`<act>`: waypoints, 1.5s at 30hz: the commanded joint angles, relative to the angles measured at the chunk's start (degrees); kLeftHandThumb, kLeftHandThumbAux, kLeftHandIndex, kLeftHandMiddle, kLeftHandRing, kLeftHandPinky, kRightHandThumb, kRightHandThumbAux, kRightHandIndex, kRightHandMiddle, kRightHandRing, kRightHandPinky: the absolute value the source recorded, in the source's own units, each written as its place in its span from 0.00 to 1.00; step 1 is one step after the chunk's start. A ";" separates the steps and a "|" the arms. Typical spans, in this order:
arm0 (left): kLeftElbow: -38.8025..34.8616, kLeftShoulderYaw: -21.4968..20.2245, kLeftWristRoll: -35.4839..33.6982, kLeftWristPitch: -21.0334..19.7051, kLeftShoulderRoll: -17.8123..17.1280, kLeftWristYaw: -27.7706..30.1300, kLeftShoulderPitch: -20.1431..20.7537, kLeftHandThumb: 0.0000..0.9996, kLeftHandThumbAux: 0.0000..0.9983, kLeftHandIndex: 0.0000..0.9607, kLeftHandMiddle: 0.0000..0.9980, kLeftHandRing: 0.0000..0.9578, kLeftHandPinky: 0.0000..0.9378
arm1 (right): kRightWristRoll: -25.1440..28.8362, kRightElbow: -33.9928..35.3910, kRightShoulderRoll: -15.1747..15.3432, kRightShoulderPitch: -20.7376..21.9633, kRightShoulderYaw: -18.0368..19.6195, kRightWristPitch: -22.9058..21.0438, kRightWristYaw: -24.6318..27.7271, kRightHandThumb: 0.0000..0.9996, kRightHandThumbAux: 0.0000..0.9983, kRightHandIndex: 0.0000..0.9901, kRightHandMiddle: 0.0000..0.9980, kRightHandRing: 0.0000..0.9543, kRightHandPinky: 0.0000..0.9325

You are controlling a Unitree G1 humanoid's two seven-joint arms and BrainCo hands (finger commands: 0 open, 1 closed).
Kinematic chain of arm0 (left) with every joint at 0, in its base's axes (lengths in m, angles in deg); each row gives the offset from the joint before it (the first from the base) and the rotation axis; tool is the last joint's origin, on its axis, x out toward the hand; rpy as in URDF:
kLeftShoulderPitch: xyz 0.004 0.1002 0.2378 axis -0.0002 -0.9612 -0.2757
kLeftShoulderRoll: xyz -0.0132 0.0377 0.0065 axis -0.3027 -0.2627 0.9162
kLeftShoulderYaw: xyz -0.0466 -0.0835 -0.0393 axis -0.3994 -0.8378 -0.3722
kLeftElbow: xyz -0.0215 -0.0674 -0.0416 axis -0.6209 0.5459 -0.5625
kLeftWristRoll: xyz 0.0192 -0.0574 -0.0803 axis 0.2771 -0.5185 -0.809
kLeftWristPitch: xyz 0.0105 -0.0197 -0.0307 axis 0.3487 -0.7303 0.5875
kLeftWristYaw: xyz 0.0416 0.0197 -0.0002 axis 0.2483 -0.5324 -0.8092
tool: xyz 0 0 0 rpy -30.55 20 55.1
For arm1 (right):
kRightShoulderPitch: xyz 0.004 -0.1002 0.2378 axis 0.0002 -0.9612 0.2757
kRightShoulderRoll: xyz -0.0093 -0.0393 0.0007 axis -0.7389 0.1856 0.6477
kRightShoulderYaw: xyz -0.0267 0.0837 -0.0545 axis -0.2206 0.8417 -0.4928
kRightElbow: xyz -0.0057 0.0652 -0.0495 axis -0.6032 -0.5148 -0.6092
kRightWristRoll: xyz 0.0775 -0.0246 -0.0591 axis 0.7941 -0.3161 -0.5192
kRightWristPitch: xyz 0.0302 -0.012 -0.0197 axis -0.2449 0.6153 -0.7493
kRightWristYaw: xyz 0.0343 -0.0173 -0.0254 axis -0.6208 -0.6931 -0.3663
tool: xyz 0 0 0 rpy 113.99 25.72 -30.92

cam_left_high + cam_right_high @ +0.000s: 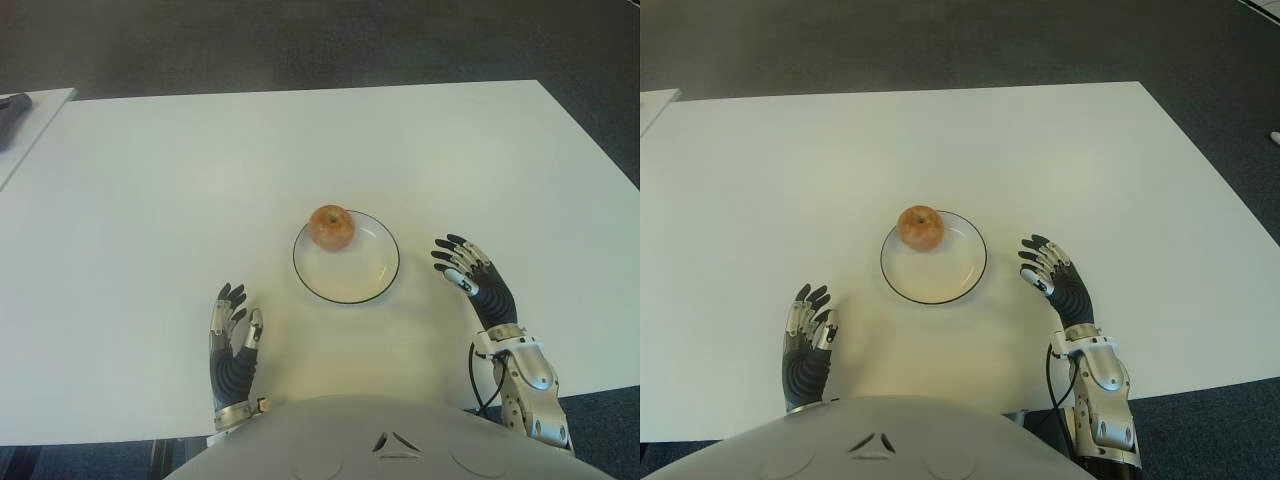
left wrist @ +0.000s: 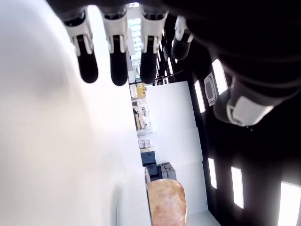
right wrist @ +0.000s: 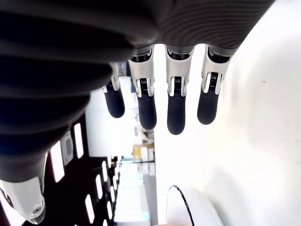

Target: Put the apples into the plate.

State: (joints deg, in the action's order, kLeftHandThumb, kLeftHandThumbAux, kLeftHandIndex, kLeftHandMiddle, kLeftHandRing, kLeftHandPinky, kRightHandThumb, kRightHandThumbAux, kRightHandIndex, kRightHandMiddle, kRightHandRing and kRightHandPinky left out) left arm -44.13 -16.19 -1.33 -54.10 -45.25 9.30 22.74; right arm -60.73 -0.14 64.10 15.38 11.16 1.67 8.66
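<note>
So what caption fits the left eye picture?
Apple sits on the plate; open left hand and right hand show beside it.

Bare white table [image 1: 150,200] stretches wide on every side of the plate [image 1: 375,283], where one apple [image 1: 331,226] sits at the far rim, each robot hand flanking it, left [image 1: 233,345] and right [image 1: 470,275], with open fingers.

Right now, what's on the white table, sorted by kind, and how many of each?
Apples: 1, the apple sits at the far rim of the plate.
Plates: 1, the white plate with a dark rim.
Robot hands: 2, the left hand and the right hand, both open and holding nothing.
Total: 4
</note>
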 commanded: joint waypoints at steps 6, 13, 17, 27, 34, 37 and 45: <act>1.23 -1.28 -1.85 0.89 -0.61 2.10 0.12 0.05 0.42 0.12 0.18 0.20 0.22 | 0.07 -1.43 -2.28 -4.32 -0.13 3.64 -0.59 0.39 0.62 0.13 0.21 0.25 0.29; 4.37 -2.15 -4.44 3.76 -1.28 3.71 1.83 0.05 0.40 0.12 0.16 0.18 0.19 | 0.40 -1.22 -4.59 -6.14 -1.46 5.19 -1.17 0.42 0.61 0.12 0.22 0.26 0.32; 6.21 -2.78 -6.07 6.06 -1.71 4.98 2.63 0.05 0.40 0.12 0.16 0.16 0.18 | 0.85 -1.35 -5.59 -6.94 -1.80 6.14 -1.23 0.43 0.61 0.13 0.22 0.27 0.32; 7.58 -4.52 -8.22 7.77 -1.34 7.47 3.74 0.07 0.39 0.13 0.16 0.17 0.20 | 2.63 -5.51 -6.05 -6.58 -1.32 10.45 1.38 0.44 0.60 0.14 0.23 0.28 0.33; 8.28 -5.23 -9.68 7.75 -0.65 8.92 3.79 0.10 0.38 0.13 0.16 0.17 0.20 | 1.89 -6.51 -6.30 -7.81 -1.91 12.62 1.54 0.42 0.60 0.14 0.23 0.27 0.32; 8.44 -5.40 -9.70 8.38 -0.49 9.25 3.69 0.10 0.39 0.14 0.15 0.17 0.21 | 1.94 -6.90 -6.43 -8.05 -2.15 13.47 1.65 0.42 0.61 0.14 0.23 0.27 0.32; 7.21 -5.71 -8.87 7.89 -0.40 9.90 3.08 0.10 0.40 0.13 0.15 0.17 0.21 | 1.05 -7.51 -7.14 -9.28 -2.97 14.91 0.52 0.41 0.61 0.15 0.24 0.28 0.33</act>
State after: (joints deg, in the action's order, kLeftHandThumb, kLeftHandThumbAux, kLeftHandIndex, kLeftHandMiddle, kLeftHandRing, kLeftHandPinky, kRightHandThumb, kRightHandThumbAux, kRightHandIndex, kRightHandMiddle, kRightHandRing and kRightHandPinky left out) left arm -36.45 -21.60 -10.49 -45.54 -45.81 18.41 26.23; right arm -58.86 -6.50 57.81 8.10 8.71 17.56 10.03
